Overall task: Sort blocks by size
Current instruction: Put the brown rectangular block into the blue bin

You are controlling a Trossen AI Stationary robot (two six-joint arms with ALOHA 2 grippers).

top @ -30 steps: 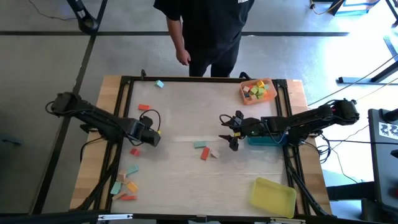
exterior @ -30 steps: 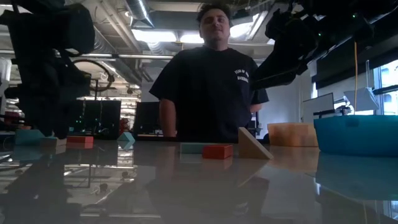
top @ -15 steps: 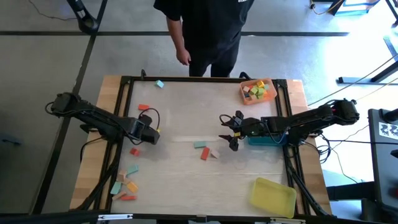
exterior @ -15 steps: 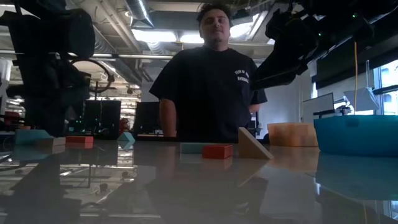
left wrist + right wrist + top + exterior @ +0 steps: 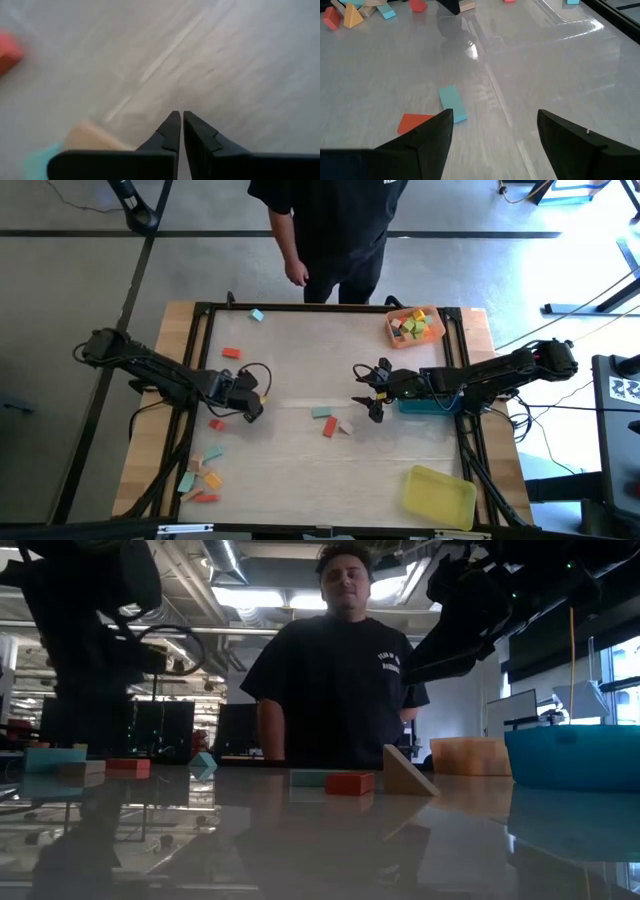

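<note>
Blocks lie scattered on the table. A teal bar (image 5: 322, 412), a red block (image 5: 329, 429) and a tan wedge (image 5: 346, 425) sit mid-table. Several more (image 5: 200, 478) lie near the left front, a red one (image 5: 216, 423) sits by my left arm, and an orange-red one (image 5: 231, 352) and a teal one (image 5: 257, 315) lie farther back. My left gripper (image 5: 179, 120) is shut over bare table with nothing between its fingers (image 5: 256, 406). My right gripper (image 5: 366, 393) hovers open just right of the mid-table blocks; the teal bar (image 5: 452, 103) and red block (image 5: 417, 123) show ahead of it.
An orange tray (image 5: 392, 332) with several blocks stands at the far right. A blue tray (image 5: 412, 407) sits under my right arm and a yellow tray (image 5: 438, 495) at the near right. A person (image 5: 335, 230) stands at the far edge. A dark frame (image 5: 330, 307) borders the work surface.
My left gripper has shut its fingers on nothing and shifted a little toward the table's right edge. The blocks lie where they were.
</note>
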